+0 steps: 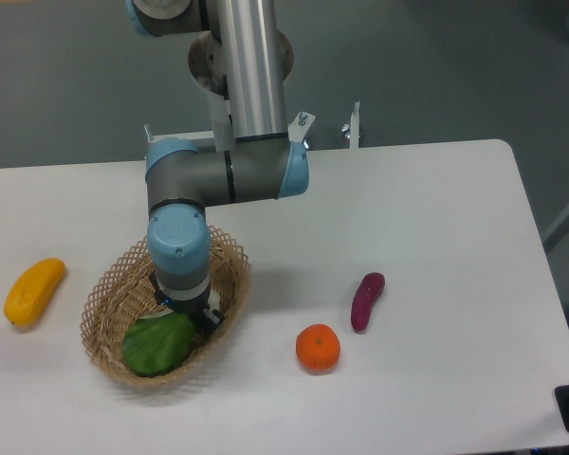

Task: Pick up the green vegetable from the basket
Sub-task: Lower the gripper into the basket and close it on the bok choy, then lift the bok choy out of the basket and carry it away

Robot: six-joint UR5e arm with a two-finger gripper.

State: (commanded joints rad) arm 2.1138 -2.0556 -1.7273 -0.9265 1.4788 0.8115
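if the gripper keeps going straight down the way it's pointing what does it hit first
Most likely the bok choy: the gripper points down into the basket at the leaves' upper right edge. Depth is unclear; it may already be touching.

The white desk [427, 209] before me carries four things directly; the wicker basket [109, 301] sits front-left, with a yellow fruit [33, 291] close by at its left. Right of the basket lie an orange [318, 348] and, just beyond it, a purple eggplant [367, 300].
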